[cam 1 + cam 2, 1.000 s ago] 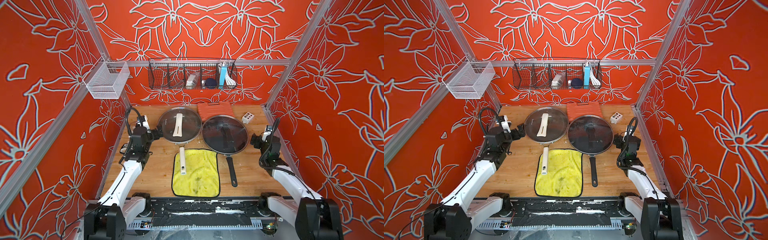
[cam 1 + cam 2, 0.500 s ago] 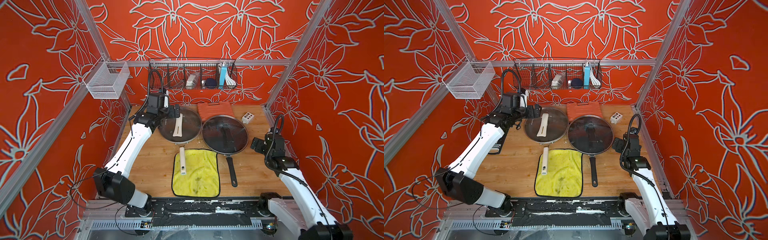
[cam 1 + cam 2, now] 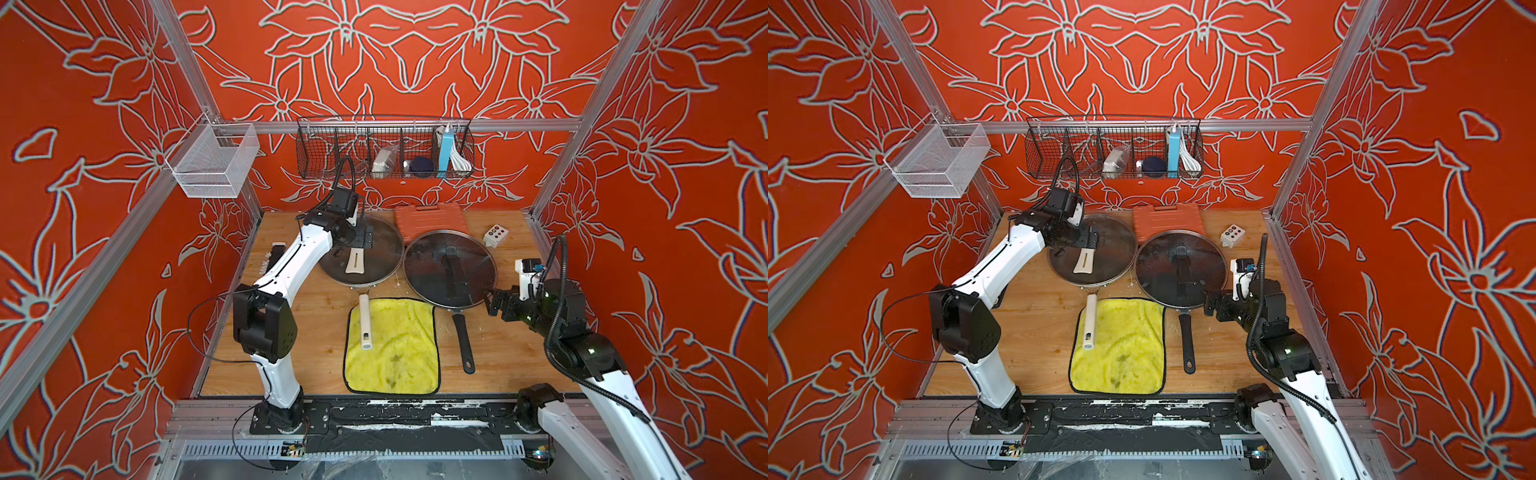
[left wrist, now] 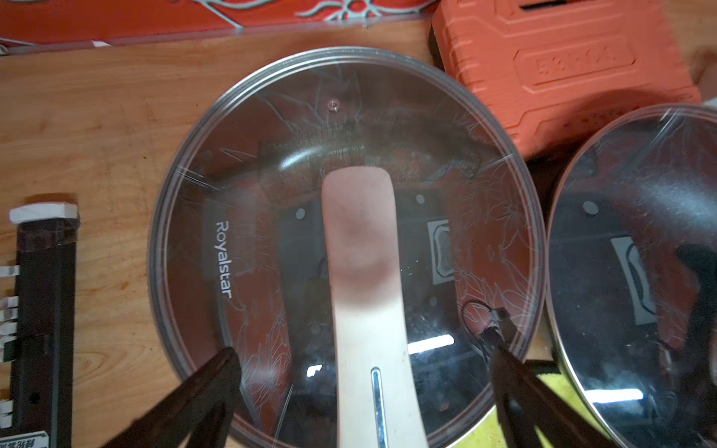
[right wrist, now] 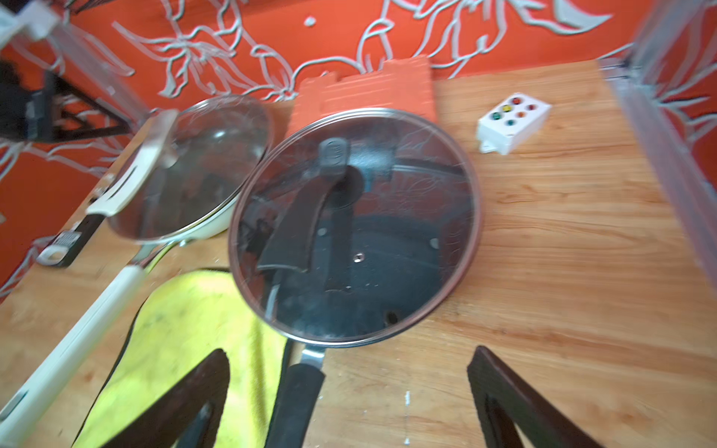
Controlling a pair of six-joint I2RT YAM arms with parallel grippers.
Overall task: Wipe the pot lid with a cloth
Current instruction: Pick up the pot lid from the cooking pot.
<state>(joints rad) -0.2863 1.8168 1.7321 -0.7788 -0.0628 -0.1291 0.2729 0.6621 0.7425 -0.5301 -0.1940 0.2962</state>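
**Red walls, wooden table, yellow cloth lying flat**

Red flowered walls enclose a wooden table. The cloth lies flat at the table's front. Beyond the cloth two glass lids sit on pans: the cream-handled lid off its far left corner, the black-handled lid off its far right. A cream pan handle juts out above the cloth's left side. The left wrist view shows the left gripper spread wide over the cream-handled lid, empty, and "Royalstar" printed on the glass. The right gripper, right of the cloth, is equally wide and empty.
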